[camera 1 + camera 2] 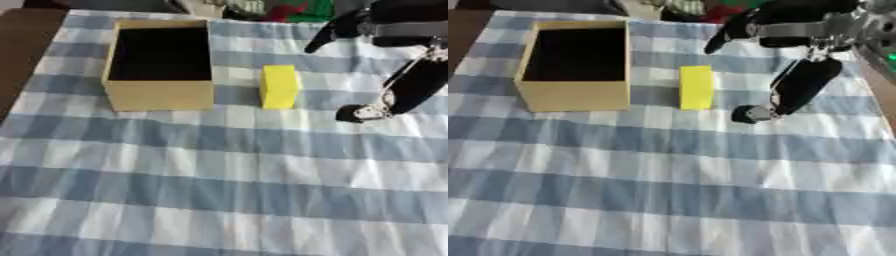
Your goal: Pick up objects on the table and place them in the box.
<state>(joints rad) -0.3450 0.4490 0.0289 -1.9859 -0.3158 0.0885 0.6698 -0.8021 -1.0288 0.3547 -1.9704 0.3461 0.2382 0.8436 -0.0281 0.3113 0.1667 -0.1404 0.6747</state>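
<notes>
right hand (798,85) hung just right of yellow block (696,87), fingers spread and empty, tan box (576,96) stood left on checked table (667,200)

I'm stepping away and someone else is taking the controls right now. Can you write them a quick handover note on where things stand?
Right hand: hangs above the cloth just right of the yellow block, fingers straight and spread, holding nothing.
Left hand: not in view.
Yellow block: stands on the checked tablecloth, right of the box and apart from it.
Box: open, inside dark; nothing visible in it.
Done: nothing placed yet.
Left: grasp the block, carry it left, put it in the box.
</notes>
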